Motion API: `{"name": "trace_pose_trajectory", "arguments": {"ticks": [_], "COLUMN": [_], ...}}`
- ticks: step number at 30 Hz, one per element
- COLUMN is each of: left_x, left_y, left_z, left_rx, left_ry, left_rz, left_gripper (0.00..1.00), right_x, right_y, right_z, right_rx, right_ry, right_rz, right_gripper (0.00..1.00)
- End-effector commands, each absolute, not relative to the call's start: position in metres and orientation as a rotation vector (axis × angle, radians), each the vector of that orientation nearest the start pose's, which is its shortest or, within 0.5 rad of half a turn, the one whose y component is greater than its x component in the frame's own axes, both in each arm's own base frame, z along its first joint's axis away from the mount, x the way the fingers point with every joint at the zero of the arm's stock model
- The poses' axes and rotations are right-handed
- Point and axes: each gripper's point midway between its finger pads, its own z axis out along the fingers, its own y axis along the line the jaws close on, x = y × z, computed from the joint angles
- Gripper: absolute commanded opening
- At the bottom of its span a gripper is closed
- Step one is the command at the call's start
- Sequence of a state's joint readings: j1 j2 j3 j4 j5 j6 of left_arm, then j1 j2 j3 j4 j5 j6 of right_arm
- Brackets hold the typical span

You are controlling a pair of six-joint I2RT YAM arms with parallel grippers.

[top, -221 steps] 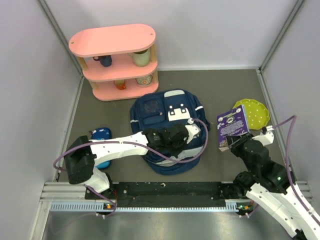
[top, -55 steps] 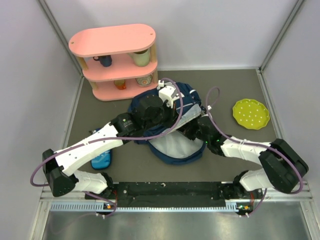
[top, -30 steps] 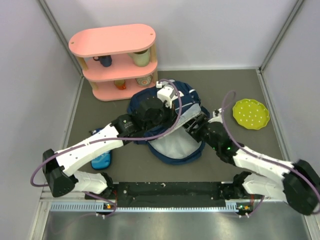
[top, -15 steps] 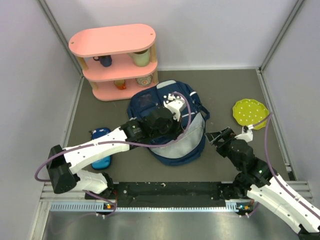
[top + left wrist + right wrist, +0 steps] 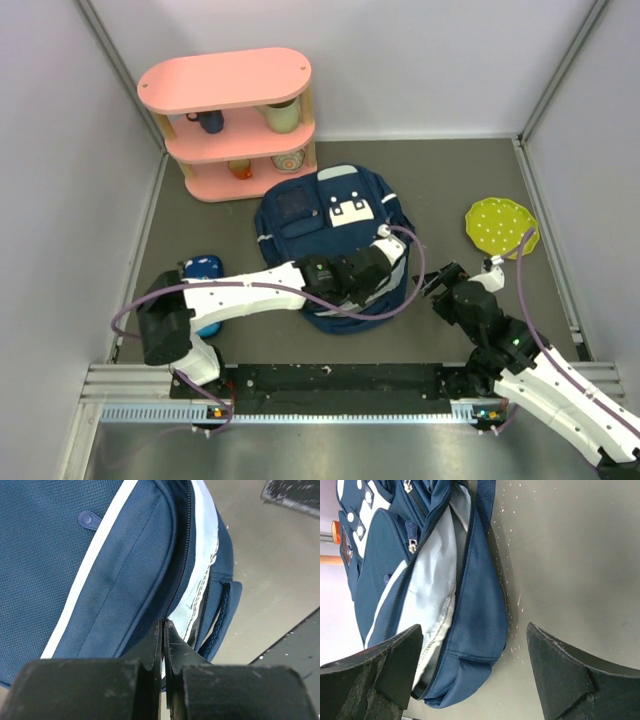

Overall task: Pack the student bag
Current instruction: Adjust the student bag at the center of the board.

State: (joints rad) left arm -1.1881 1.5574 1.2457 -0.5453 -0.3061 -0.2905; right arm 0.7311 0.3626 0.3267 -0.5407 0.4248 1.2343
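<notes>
a grey table [image 5: 450, 180] fills the floor of the white-walled cell. at its far left stands a pink shelf [image 5: 225, 80] with three tiers, and small cups sit on its lower tiers. the student bag [image 5: 300, 215] lies flat in the middle of the table, just in front of the shelf, with its white patches facing up. its near end is unzipped and shows the pale lining.

the left arm [image 5: 240, 292] reaches from the near left corner across to the bag's near right part. a yellow-green plate [image 5: 502, 227] with pale dots rests well to the right of the bag. a bright-blue pencil case [image 5: 203, 270] lies to the left of the bag, partly hidden behind the left arm.

the left gripper [image 5: 162, 632] has its fingers clenched together on the zip edge of the bag, where the zipper line runs in between the tips. the right gripper [image 5: 472, 630] sits low beside the bag's right side, fingers spread wide and grasping nothing.
</notes>
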Motion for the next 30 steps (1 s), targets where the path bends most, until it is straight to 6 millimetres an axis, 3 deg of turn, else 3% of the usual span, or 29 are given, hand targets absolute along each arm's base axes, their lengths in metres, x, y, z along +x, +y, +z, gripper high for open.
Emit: {"name": "trace_pose_trajectory", "arguments": {"ticks": [1, 8, 12, 16, 19, 22, 30], "left_x": [0.193, 0.199, 0.196, 0.2, 0.201, 0.201, 0.2], "left_y": [-0.347, -0.333, -0.349, -0.346, -0.344, -0.34, -0.341], "left_z": [0.135, 0.121, 0.155, 0.195, 0.202, 0.2, 0.195], "left_rx": [0.91, 0.75, 0.653, 0.583, 0.584, 0.595, 0.607], "left_ry": [2.224, 2.282, 2.233, 2.142, 2.124, 2.127, 2.137], "left_rz": [-0.143, -0.025, -0.222, -0.322, -0.318, -0.296, -0.292], "left_gripper": [0.0, 0.0, 0.0, 0.0, 0.0, 0.0, 0.0], "right_x": [0.195, 0.193, 0.193, 0.197, 0.198, 0.203, 0.21], "right_y": [0.121, 0.125, 0.133, 0.142, 0.156, 0.172, 0.206], "right_z": [0.131, 0.126, 0.119, 0.118, 0.118, 0.131, 0.133], "right_rx": [0.788, 0.803, 0.795, 0.781, 0.727, 0.676, 0.631], "right_ry": [1.978, 1.995, 2.031, 2.069, 2.136, 2.162, 2.262], "right_rz": [0.733, 0.756, 0.768, 0.763, 0.768, 0.81, 0.876], "right_gripper": [0.84, 0.83, 0.77, 0.7, 0.65, 0.62, 0.62]}}
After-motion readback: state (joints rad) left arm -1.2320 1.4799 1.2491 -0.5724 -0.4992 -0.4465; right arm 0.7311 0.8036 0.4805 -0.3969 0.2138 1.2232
